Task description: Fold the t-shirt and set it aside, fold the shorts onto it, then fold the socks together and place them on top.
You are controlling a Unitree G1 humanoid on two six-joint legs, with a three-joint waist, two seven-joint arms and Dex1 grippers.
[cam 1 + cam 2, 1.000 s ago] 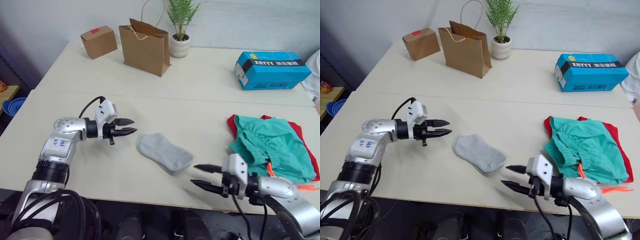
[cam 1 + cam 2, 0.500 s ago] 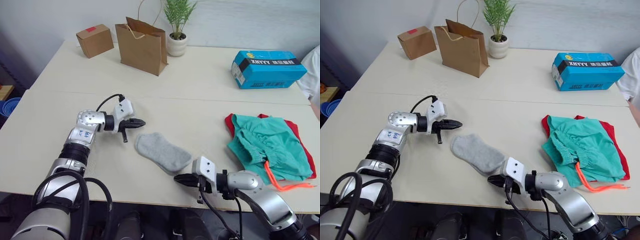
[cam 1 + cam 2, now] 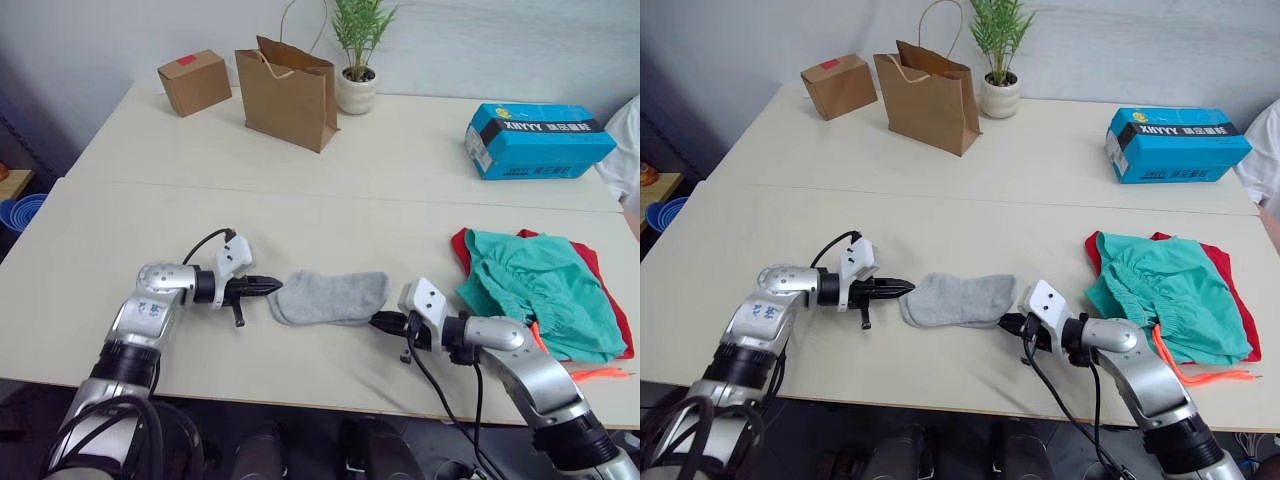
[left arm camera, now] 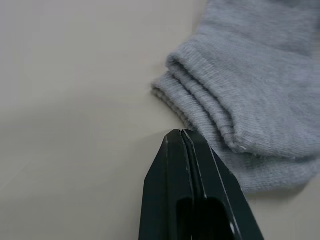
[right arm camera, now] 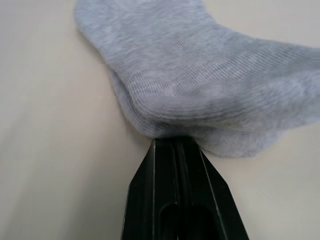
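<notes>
Light grey knit socks (image 3: pixel 330 298) mid-table, between left gripper (image 3: pixel 270 288) and right gripper (image 3: pixel 378 321); teal-green shorts (image 3: pixel 540 290) on red t-shirt (image 3: pixel 606 280), far right

"XINYYY" in white on the blue box (image 3: pixel 541 139).

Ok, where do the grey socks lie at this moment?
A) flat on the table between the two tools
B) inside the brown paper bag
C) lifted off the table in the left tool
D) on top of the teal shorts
A: the socks lie flat on the table, with the left tool at one end and the right tool at the other, apart from the shorts.
</notes>
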